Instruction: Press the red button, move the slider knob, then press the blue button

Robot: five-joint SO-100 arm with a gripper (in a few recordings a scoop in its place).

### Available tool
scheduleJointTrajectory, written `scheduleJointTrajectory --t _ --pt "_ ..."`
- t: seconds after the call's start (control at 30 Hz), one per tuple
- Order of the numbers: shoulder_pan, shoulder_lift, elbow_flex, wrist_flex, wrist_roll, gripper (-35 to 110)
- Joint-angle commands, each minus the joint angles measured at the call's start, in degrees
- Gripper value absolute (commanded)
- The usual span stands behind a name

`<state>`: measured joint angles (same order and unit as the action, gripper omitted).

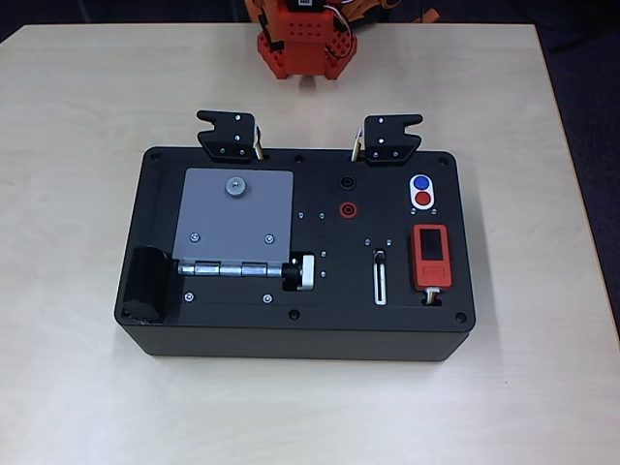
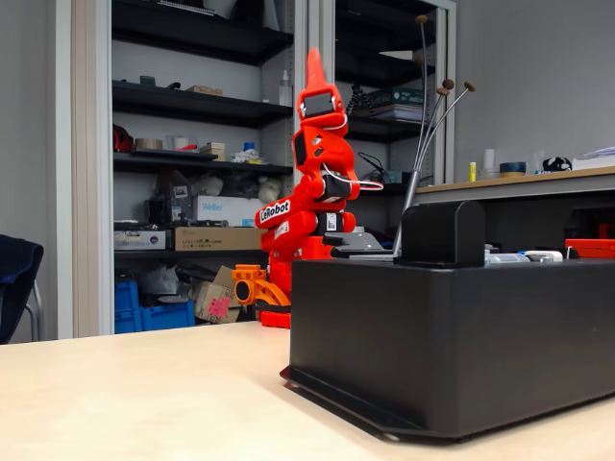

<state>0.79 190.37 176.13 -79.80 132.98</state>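
A black box [image 1: 295,325] is being shown resting on a pale wooden table [image 1: 87,387] in the overhead view. Near the box's right end, the blue button [image 1: 420,183] is being seen just above the red button [image 1: 422,199], both sharing one white oval surround. Below them a red module [image 1: 430,257] with a dark screen is being displayed, and left of it the slider knob [image 1: 380,258] is being made out, only faintly, near the top of its narrow white-rimmed slot. A grey plate [image 1: 232,218] is being shown on the left half of the box. The orange arm [image 2: 306,206] is being cut off at the top edge of the overhead view; in the fixed view it is being seen folded upright behind the box, well apart from the buttons. There the gripper [image 2: 314,67] is being pointed upward, and whether its fingers are apart or together cannot be told. The box's top face is being hidden in that low side view.
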Motion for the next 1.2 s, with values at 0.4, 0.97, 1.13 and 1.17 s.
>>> scheduleJointTrajectory --t 0.4,0.97,1.13,1.17 --pt "1.85 -3.69 -29.09 63.98 -24.52 0" --pt "-8.44 -10.11 -39.11 113.20 -26.46 19" --pt "-10.90 -15.47 -43.86 121.82 -33.40 19" --pt "-11.51 -16.52 -44.74 124.01 -34.37 19"
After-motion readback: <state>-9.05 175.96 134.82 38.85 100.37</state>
